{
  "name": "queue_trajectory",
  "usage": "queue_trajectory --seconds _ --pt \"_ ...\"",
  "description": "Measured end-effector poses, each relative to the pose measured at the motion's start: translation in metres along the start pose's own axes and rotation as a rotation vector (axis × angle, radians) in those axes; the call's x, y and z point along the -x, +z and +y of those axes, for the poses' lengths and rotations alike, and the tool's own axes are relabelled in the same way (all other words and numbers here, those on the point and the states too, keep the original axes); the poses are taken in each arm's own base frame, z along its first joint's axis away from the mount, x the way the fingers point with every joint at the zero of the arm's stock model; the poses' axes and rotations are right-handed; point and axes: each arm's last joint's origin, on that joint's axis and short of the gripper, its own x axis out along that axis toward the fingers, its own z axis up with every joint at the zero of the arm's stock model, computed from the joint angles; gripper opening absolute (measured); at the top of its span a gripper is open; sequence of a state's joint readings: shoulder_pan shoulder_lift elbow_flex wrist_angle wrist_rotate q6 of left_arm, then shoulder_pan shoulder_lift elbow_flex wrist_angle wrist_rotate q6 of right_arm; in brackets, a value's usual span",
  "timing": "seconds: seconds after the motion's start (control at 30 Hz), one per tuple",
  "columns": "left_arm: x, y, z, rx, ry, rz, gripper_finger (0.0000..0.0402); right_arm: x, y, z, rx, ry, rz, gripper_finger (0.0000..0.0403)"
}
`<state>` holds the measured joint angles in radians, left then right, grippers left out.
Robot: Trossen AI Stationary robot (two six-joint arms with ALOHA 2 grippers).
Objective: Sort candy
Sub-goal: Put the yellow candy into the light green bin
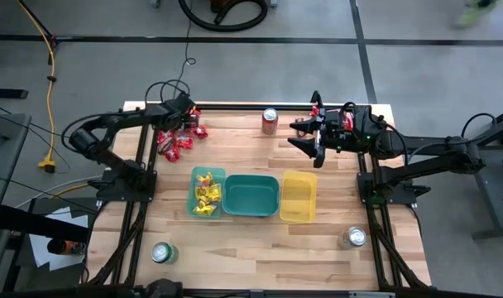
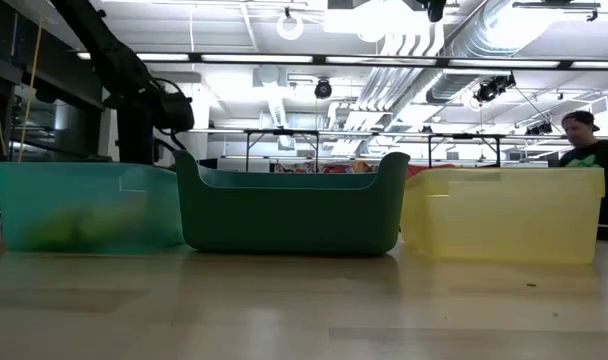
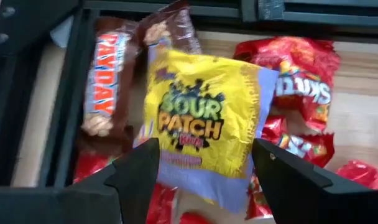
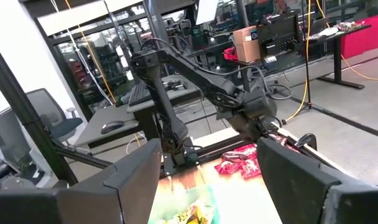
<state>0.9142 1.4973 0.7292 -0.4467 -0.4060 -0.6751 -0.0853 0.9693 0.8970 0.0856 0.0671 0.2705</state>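
Beyond the pale green plastic bin, the left gripper hangs wide-jawed over a shiny yellow candy packet; the right gripper waits wide, well off to the right.

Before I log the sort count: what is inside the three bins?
High view: the pale green bin holds yellow packets. The teal bin and yellow bin look empty. In the low view their walls hide the contents.

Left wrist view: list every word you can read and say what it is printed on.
"SOUR PATCH" on the yellow packet; the small word below it is "Kids".
"PAYDAY" on the brown bar.
Upside-down lettering on the red packet, cut off and unclear.
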Motion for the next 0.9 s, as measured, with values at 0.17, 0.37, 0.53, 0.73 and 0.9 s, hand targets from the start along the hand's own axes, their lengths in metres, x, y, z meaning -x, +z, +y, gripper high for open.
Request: queue_trajectory --seconds 0.17,0.37,0.53,0.73,0.9 --pt "-0.003 -0.002 -0.003 -0.022 0.03 -0.016 0.0238 0.0 0.0 0.0 -0.001 -0.015 -0.004 0.0261" --pt "-0.007 -0.009 -0.006 -0.111 0.065 0.01 0.015 0.0 0.0 -0.001 -0.001 -0.03 -0.008 0.0261" --pt "-0.006 -0.013 -0.005 -0.181 0.069 0.048 0.0015 0.0 0.0 -0.001 -0.001 -0.03 -0.007 0.0261" --pt "0.008 -0.011 -0.001 -0.194 -0.003 0.07 0.0002 0.0 0.0 -0.001 -0.001 -0.029 -0.007 0.0261" --pt "0.043 0.0 0.009 -0.127 -0.11 -0.056 0.0 0.0 0.0 -0.001 -0.001 -0.029 -0.007 0.0261"
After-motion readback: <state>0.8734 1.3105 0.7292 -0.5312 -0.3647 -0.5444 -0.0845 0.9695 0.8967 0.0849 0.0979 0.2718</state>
